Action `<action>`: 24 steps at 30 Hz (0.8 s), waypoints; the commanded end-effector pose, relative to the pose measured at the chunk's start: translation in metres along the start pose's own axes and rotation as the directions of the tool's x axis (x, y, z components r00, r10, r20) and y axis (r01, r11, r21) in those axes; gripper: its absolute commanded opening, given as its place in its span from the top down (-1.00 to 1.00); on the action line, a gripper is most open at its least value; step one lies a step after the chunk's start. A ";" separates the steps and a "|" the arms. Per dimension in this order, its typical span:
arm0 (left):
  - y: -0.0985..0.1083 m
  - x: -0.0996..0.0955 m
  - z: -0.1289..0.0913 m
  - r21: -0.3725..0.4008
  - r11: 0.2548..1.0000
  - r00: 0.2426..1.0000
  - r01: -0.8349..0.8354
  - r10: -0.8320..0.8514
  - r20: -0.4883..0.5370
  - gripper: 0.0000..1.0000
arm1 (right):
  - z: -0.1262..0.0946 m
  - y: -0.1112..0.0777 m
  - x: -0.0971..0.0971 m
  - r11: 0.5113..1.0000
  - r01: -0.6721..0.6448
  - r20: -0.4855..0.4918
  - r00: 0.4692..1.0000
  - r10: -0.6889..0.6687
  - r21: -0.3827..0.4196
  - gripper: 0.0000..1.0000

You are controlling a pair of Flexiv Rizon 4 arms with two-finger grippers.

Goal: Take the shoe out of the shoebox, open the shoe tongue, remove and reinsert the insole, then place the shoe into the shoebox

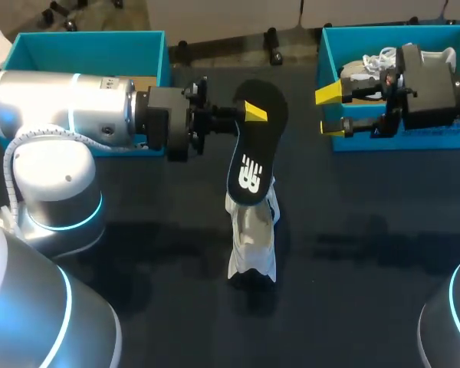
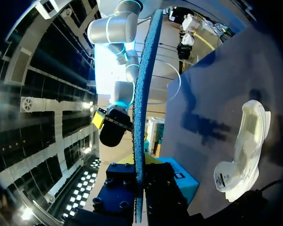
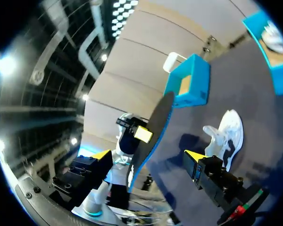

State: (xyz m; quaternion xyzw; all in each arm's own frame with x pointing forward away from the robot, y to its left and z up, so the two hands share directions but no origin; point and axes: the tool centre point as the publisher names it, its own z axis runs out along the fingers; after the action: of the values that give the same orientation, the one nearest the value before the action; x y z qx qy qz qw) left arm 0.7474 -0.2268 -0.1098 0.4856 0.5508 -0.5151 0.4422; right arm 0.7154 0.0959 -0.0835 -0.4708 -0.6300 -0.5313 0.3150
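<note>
Head view showed the dark table (image 1: 368,253) with a teal shoebox (image 1: 84,50) at upper left and a second shoebox (image 1: 429,140) at upper right, the white shoe (image 1: 253,241) at centre, the black insole (image 1: 253,165) above it pinched by the left gripper (image 1: 250,113), and the right gripper (image 1: 331,110) spread, empty, at upper right.

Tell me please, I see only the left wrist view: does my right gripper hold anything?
Observer: No. The right gripper is open and empty, above the right shoebox.
Operator: Is this box empty?
Observer: No, a second shoe lies in it.
Operator: Where is the insole's lower end?
Observer: In the head view the insole hangs from the left gripper, its lower end overlapping the shoe on the table; contact I cannot tell.
</note>
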 end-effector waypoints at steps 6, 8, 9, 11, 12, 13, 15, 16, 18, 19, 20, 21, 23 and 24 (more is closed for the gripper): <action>-0.007 0.002 -0.006 0.026 0.999 0.998 0.031 -0.033 0.062 1.00 | -0.008 -0.002 0.008 0.855 0.495 -0.070 0.869 -0.490 0.155 -1.00; -0.008 0.002 -0.005 0.033 0.999 0.997 0.040 -0.042 0.066 1.00 | -0.008 -0.002 0.008 0.855 0.495 -0.070 0.869 -0.490 0.155 -1.00; -0.009 0.002 -0.004 0.036 0.998 0.997 0.043 -0.045 0.064 1.00 | -0.008 -0.002 0.008 0.855 0.495 -0.070 0.869 -0.490 0.155 -1.00; -0.010 0.002 -0.004 0.040 0.998 0.997 0.043 -0.046 0.057 1.00 | -0.008 -0.002 0.008 0.855 0.495 -0.070 0.869 -0.490 0.155 -1.00; -0.011 0.001 -0.004 0.044 0.998 0.998 0.044 -0.046 0.051 1.00 | -0.008 -0.002 0.008 0.855 0.495 -0.070 0.869 -0.490 0.155 -1.00; -0.012 0.001 -0.004 0.046 0.998 0.998 0.047 -0.049 0.045 1.00 | -0.008 -0.002 0.008 0.855 0.495 -0.070 0.869 -0.490 0.155 -1.00; -0.015 0.000 -0.003 0.051 0.997 0.998 0.050 -0.052 0.040 1.00 | -0.008 -0.002 0.008 0.855 0.495 -0.070 0.869 -0.490 0.155 -1.00; -0.017 -0.001 -0.003 0.060 0.996 0.997 0.067 -0.069 0.043 1.00 | -0.008 -0.002 0.008 0.855 0.495 -0.070 0.869 -0.490 0.155 -1.00; -0.020 -0.001 -0.003 0.078 0.992 0.993 0.100 -0.105 0.061 1.00 | -0.008 -0.002 0.008 0.855 0.495 -0.070 0.869 -0.490 0.155 -1.00; -0.022 -0.001 -0.003 0.085 0.990 0.991 0.115 -0.120 0.062 1.00 | -0.008 -0.002 0.008 0.855 0.495 -0.070 0.869 -0.490 0.155 -1.00; -0.023 0.000 -0.003 0.084 0.989 0.990 0.121 -0.126 0.060 1.00 | -0.008 -0.002 0.008 0.855 0.495 -0.070 0.869 -0.490 0.155 -1.00; -0.024 0.001 -0.003 0.090 0.986 0.988 0.138 -0.144 0.060 1.00 | -0.008 -0.002 0.008 0.855 0.495 -0.070 0.869 -0.490 0.155 -1.00; -0.026 0.001 -0.004 0.097 0.982 0.983 0.165 -0.171 0.065 1.00 | -0.008 -0.002 0.008 0.855 0.495 -0.070 0.869 -0.490 0.155 -1.00; -0.027 0.001 -0.004 0.101 0.980 0.981 0.174 -0.181 0.070 1.00 | -0.011 -0.003 0.003 0.831 0.536 -0.068 0.844 -0.533 0.146 -1.00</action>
State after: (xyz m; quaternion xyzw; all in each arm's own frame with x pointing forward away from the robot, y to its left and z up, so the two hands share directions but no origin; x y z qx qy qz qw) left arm 0.7235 -0.2246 -0.1061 0.4373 0.5492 -0.5950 0.3912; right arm 0.7067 0.0877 -0.0760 -0.2578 -0.7670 -0.5481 0.2116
